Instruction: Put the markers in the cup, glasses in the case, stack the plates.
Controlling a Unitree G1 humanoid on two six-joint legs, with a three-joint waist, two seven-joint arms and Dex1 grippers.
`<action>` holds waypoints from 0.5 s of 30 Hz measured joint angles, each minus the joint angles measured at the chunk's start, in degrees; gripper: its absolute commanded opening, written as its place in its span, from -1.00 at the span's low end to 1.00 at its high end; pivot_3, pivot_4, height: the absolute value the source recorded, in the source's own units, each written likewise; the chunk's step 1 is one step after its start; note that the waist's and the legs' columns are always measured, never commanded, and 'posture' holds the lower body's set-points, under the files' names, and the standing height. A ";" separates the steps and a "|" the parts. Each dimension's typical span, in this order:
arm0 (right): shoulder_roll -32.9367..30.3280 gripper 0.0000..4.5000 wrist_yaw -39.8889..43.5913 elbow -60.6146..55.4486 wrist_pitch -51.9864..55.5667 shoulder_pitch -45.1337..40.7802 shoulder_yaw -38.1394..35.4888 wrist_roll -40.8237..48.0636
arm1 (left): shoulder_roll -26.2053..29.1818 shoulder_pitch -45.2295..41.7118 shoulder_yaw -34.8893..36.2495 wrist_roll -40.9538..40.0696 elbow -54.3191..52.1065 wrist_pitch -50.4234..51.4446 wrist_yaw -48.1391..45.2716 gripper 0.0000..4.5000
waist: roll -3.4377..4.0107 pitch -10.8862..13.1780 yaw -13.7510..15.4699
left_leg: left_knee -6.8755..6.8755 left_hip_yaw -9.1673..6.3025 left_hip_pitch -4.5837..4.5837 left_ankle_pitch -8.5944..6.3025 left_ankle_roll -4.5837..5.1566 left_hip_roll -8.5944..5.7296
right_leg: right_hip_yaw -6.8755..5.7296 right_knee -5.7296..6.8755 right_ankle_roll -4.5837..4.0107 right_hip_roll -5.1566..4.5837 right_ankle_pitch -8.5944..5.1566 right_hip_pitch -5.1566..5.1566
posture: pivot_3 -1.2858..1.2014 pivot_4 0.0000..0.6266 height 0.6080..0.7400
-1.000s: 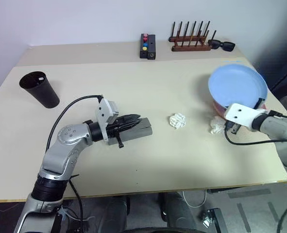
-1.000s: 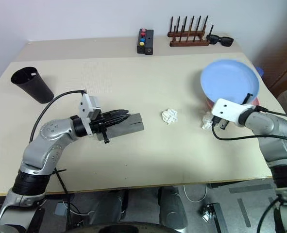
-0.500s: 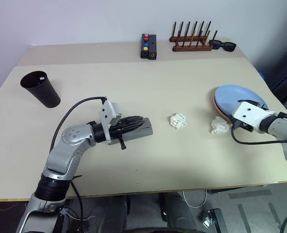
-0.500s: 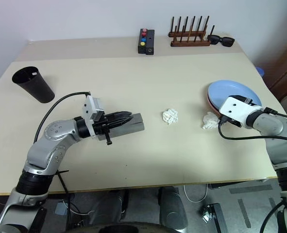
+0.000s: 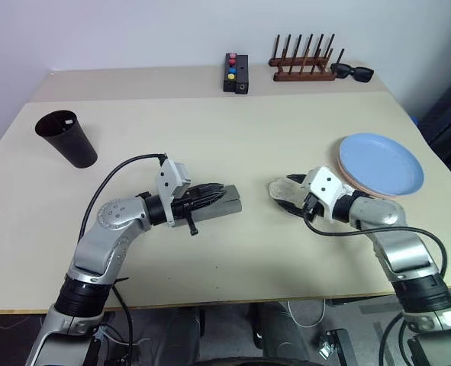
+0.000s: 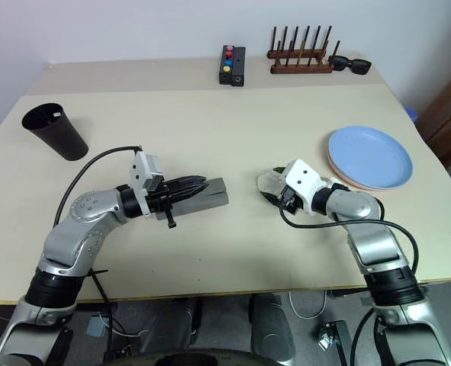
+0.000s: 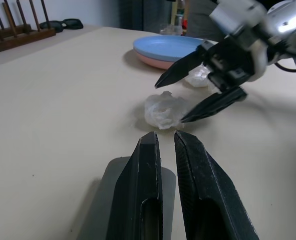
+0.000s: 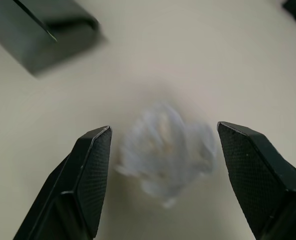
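Now left jaws (image 5: 219,192) pinch case (image 5: 227,206).

Two head-mounted views look forward and down from above onto a beige surface (image 5: 286,122), taking in both arms and the far wall; they overlap almost fully, one set slightly to the side of the other. The left wrist view sits low and close, looking along its gripper (image 7: 167,145) toward a crumpled white wad (image 7: 162,110). The right wrist view looks closely down on that same wad between its gripper's fingers (image 8: 95,160).
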 measured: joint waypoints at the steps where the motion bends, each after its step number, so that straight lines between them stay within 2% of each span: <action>1: 0.01 0.29 -0.27 0.96 -0.16 -0.09 0.02 -0.49 | 0.02 0.09 0.00 0.00 0.00 0.00 0.06 -0.79 | 0.00 0.00 -0.01 | -0.01 -0.01 0.00 0.00 0.00 0.00 | 0.00 0.00 0.00 0.00 0.00 0.00 | 0.03 -0.52 0.98; 3: 0.17 -0.07 -0.65 2.22 -0.65 -0.12 0.19 -1.22 | 0.03 0.13 0.01 0.00 -0.07 0.00 0.29 -0.79 | 0.00 0.00 -0.04 | -0.01 0.00 0.00 0.00 0.00 0.00 | 0.00 -0.01 0.01 0.00 0.01 0.00 | 0.03 -0.52 0.98; 7: 0.55 -0.98 -0.81 2.35 -1.63 -0.21 0.17 -1.22 | 0.03 1.17 0.01 -0.08 -0.51 0.07 1.00 -0.79 | 0.00 0.00 -0.25 | -0.03 0.00 0.02 0.00 0.00 0.01 | 0.00 0.00 0.01 0.01 0.00 0.00 | 0.03 -0.52 0.98; 15: 0.35 -0.98 -5.58 0.88 -2.06 -1.42 -3.69 -1.91 | -0.20 1.10 -0.18 -0.09 -0.42 0.16 0.97 -0.79 | 0.01 0.00 -0.08 | 0.00 0.00 -0.01 0.00 0.00 0.00 | 0.00 -0.02 0.01 0.00 0.00 0.00 | 0.03 -0.52 0.98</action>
